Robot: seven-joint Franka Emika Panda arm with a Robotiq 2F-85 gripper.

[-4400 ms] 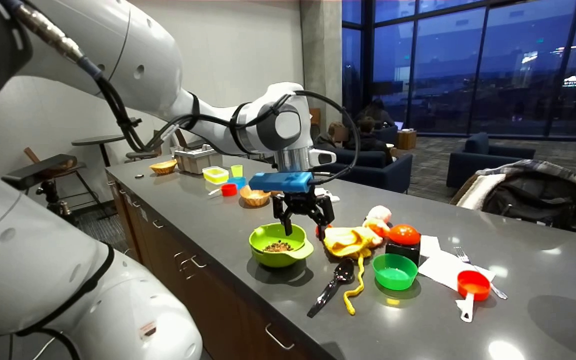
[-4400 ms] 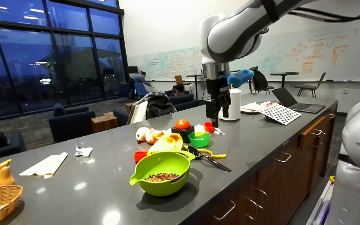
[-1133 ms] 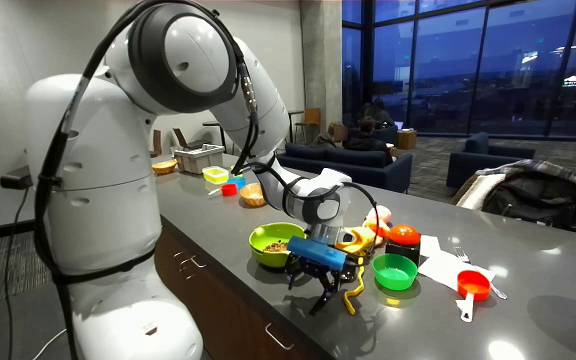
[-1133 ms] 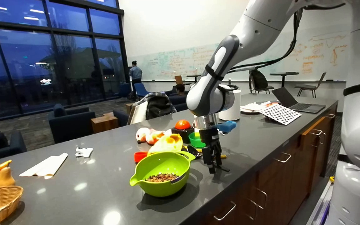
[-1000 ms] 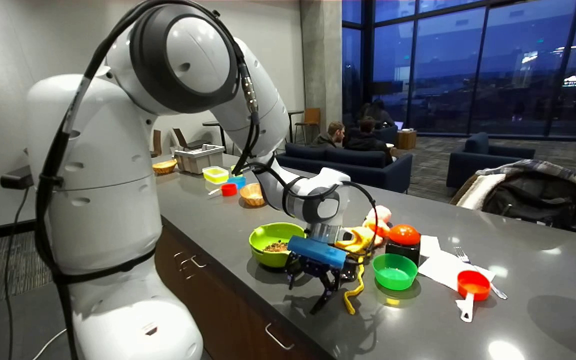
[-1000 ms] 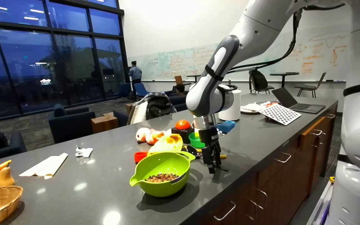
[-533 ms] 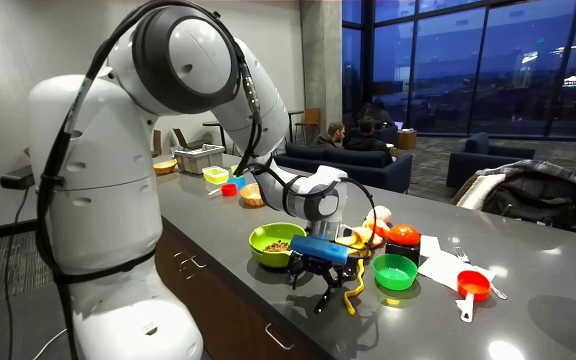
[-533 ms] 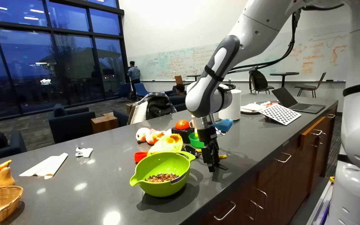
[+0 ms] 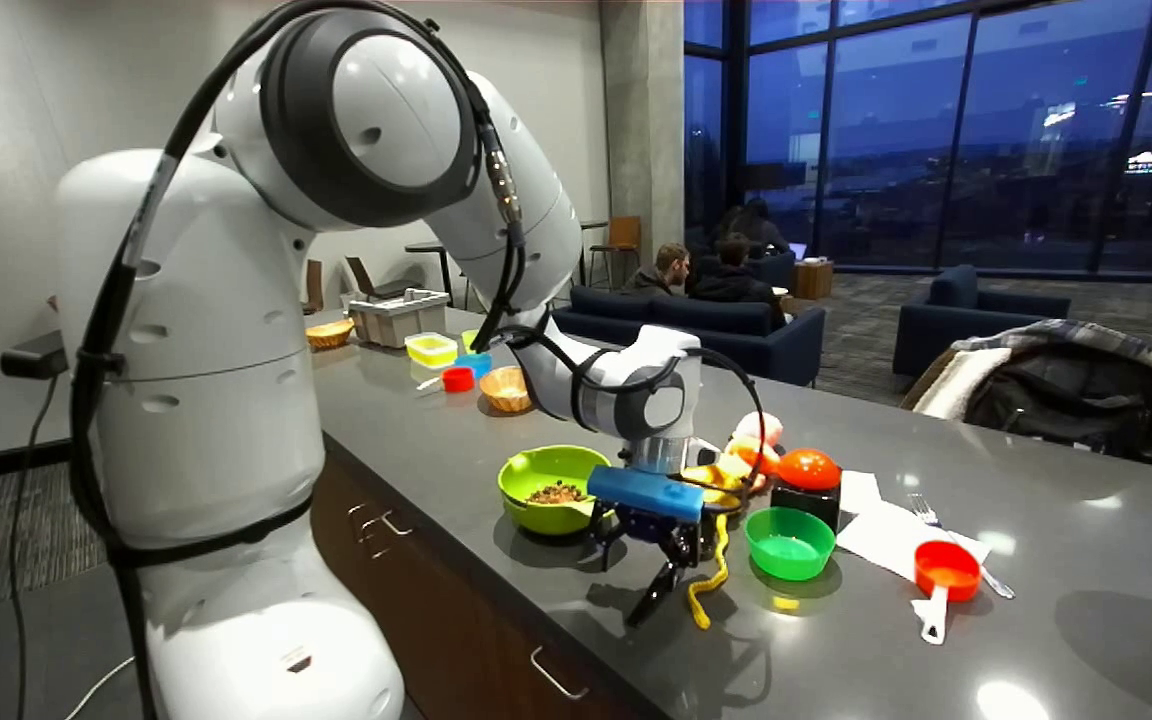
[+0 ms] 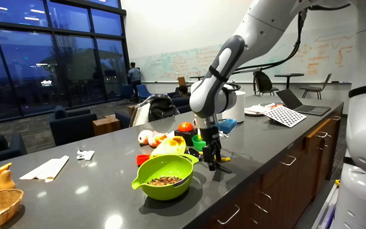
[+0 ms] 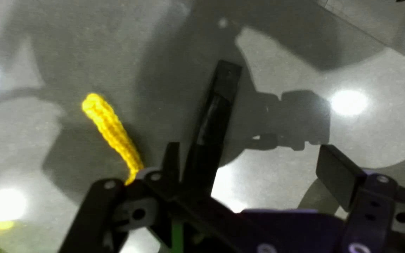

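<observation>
Grabbing the black spoon looks like the step here: it's on the counter, handle pointing between 12 and 1 o'clock in the wrist view, gripper spread wide over it, so next probably just centre up, lower and pinch.

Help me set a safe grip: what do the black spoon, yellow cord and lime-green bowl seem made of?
Black spoon: probably plastic, glossy, from the sheen on its handle; coated metal is possible. Yellow cord: likely knitted or crocheted yarn, matt, with bumpy texture. Lime-green bowl: seemingly moulded plastic, smooth, its spout and handle all one colour.
</observation>
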